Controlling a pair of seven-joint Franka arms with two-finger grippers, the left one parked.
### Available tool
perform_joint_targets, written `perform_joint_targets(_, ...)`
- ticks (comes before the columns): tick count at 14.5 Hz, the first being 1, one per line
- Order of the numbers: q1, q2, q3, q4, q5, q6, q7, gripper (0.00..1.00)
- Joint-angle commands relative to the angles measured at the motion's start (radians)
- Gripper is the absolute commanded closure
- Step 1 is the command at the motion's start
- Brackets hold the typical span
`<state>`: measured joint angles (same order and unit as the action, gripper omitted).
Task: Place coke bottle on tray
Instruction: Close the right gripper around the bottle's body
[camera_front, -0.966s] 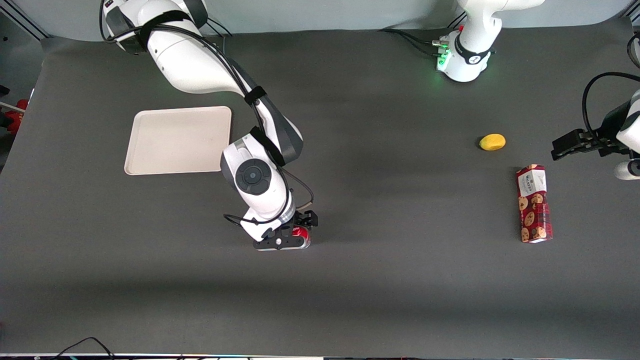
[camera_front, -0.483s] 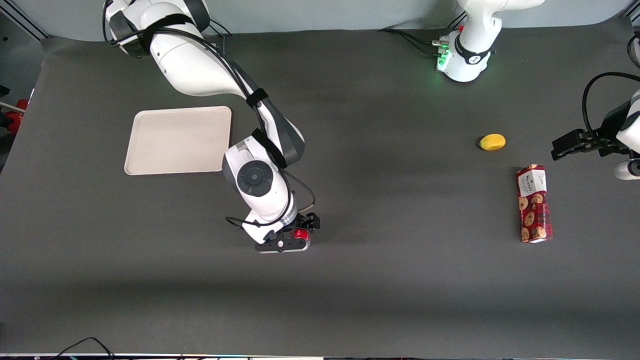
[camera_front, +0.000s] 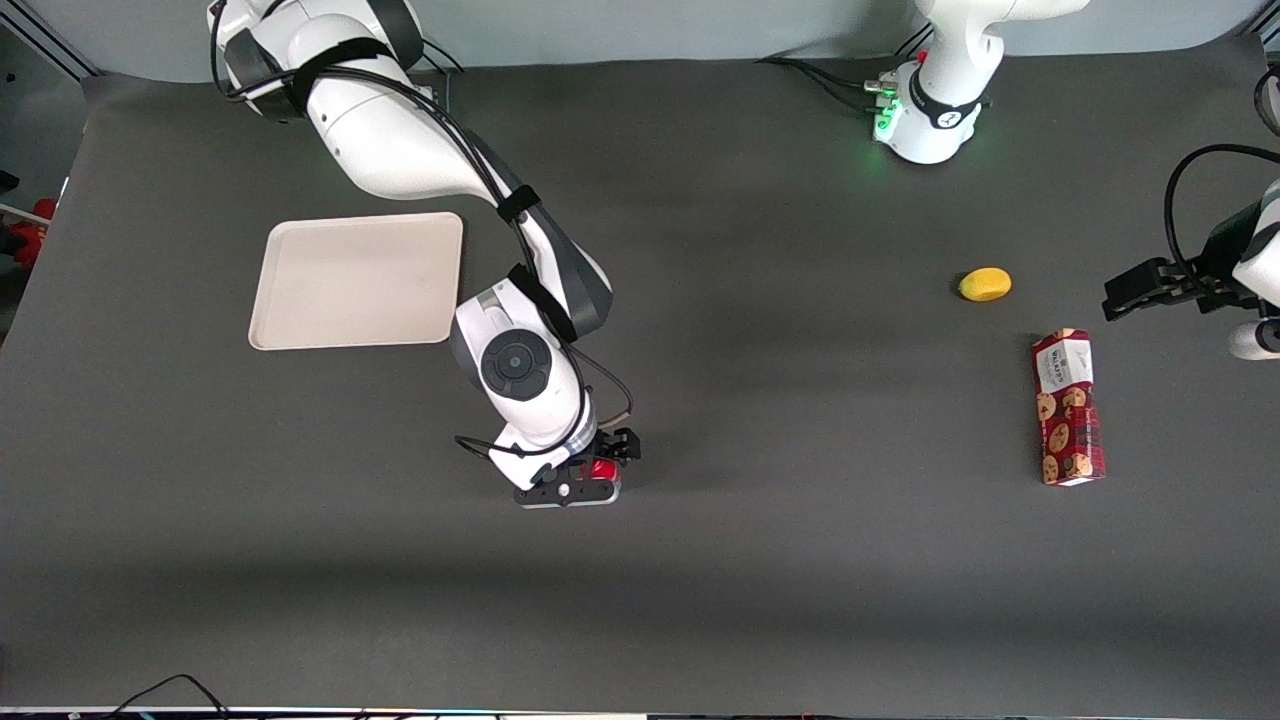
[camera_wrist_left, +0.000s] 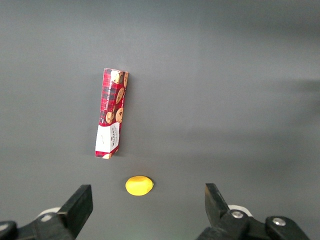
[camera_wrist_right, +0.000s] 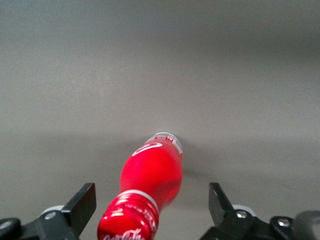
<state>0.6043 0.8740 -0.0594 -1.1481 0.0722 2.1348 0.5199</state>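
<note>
The pincer (camera_front: 588, 478) hangs low over the table (camera_front: 760, 560), nearer the front camera than the tray, and its fingers (camera_wrist_right: 82, 204) stand spread wide on either side of the bottle (camera_wrist_right: 150, 192) without touching it, so it is released and nothing is gripped yet. Over the last second the wrist has sunk a little and crept slightly toward the parked arm's end, while the elbow has swung the same way; only a small patch of red (camera_front: 602, 468) shows under the wrist from the front, less than showed a second ago. The bottle stands upright on the table in the same place as before, its cap close under the wrist camera and its silvery base on the dark mat. By my reading, this small drop is the last of the approach: the fingers now straddle the bottle, and closing on it looks like the next step. The tray (camera_front: 300, 300) lies bare and unmoved, well apart from the bottle and farther from the front camera, so the carry is all still to do. A yellow fruit (camera_front: 985, 284) and a box (camera_front: 1068, 408) lie untouched toward the parked arm's end.
</note>
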Motion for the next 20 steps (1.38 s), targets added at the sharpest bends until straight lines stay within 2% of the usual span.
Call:
perform_joint_targets(1,0.022,0.02,-0.01,0.041,-0.017,-0.009,0.043,0.01)
perform_joint_targets(4,0.02,0.022,-0.014,0.041,-0.02,-0.007,0.042,0.05)
perform_joint_targets(5,0.02,0.02,-0.014,0.039,-0.022,-0.007,0.037,0.14)
perform_joint_targets(7,0.02,0.02,-0.014,0.039,-0.037,-0.007,0.029,0.5)
perform_joint_targets(8,0.02,0.02,-0.014,0.039,-0.046,-0.007,0.029,0.62)
perform_joint_targets(10,0.02,0.02,-0.014,0.041,-0.049,-0.007,0.025,0.98)
perform_joint_targets(17,0.017,-0.001,-0.014,0.044,-0.052,-0.032,-0.006,1.0)
perform_joint_targets(20,0.006,-0.035,-0.017,0.094,-0.054,-0.157,-0.049,1.0)
